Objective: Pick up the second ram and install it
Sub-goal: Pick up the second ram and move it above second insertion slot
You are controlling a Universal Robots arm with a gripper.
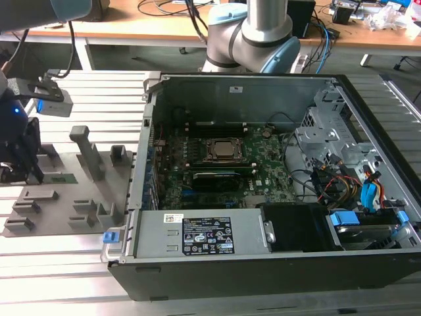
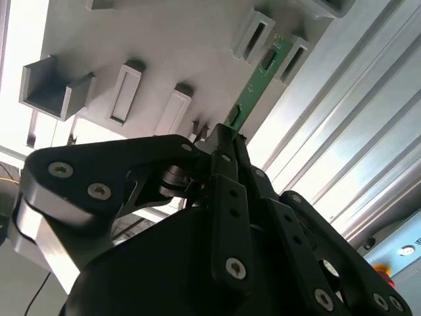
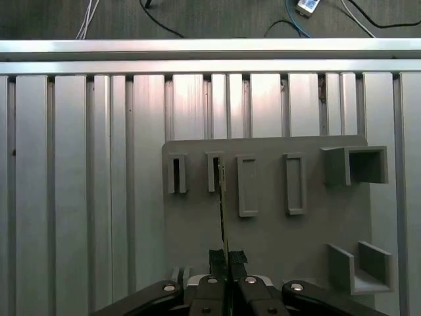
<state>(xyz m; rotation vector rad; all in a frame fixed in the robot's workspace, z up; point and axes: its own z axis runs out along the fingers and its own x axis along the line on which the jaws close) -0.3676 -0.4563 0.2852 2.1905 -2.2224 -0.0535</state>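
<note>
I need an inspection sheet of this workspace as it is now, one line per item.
Surface: ribbed aluminium table, carrying a grey plastic holder tray.
Job's things: thin green second ram stick, far end at a tray slot.
Clutter: loose cables, a plastic bag and small devices on the desk behind.
Grippers: black gripper, fingers closed on the ram's near end.
Cables: coloured wires inside the open black computer case.
Surroundings: wooden desk beyond the case.

Exterior view looks down over my bench (image 1: 59, 280) from afar; both wrist views look closely past my gripper (image 3: 224, 258) onto the tray (image 3: 276, 240).
</note>
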